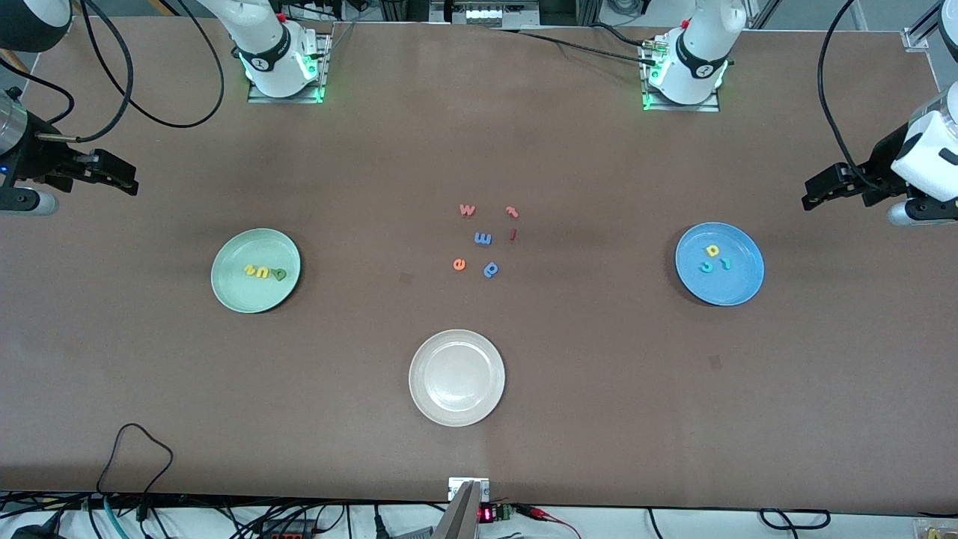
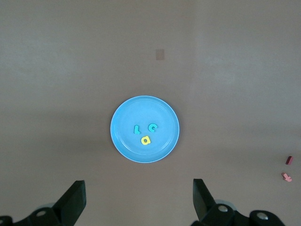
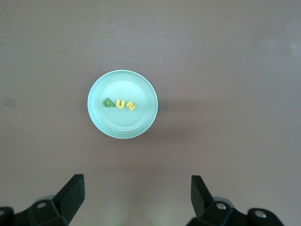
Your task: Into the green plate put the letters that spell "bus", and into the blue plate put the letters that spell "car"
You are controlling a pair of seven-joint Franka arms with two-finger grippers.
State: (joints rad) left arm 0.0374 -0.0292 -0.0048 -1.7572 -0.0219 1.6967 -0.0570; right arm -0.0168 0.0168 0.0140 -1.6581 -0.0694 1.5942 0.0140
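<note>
The green plate [image 1: 255, 296] [image 3: 122, 84] holds the dark green "b" [image 1: 279, 275] [image 3: 108, 102], the yellow "u" [image 1: 263, 272] [image 3: 121, 104] and the yellow "s" [image 1: 250, 270] [image 3: 131, 106]. In the blue plate [image 1: 737, 288] [image 2: 162, 113] lie the teal "c" [image 1: 706, 266] [image 2: 152, 127], the teal "r" [image 1: 724, 263] [image 2: 137, 128] and the yellow "a" [image 1: 712, 250] [image 2: 146, 140]. My left gripper [image 1: 812, 193] [image 2: 138, 188] hangs open and empty over bare table at the left arm's end. My right gripper [image 1: 123, 180] [image 3: 136, 183] hangs open and empty over the right arm's end.
A cream-white plate [image 1: 456, 412] sits nearest the front camera, mid-table. Loose letters lie in the middle: a pink "w" [image 1: 467, 209], a pink hooked letter [image 1: 512, 212], a blue "m" [image 1: 483, 239], a red "i" [image 1: 513, 234], an orange "e" [image 1: 459, 263], a blue "p" [image 1: 491, 269].
</note>
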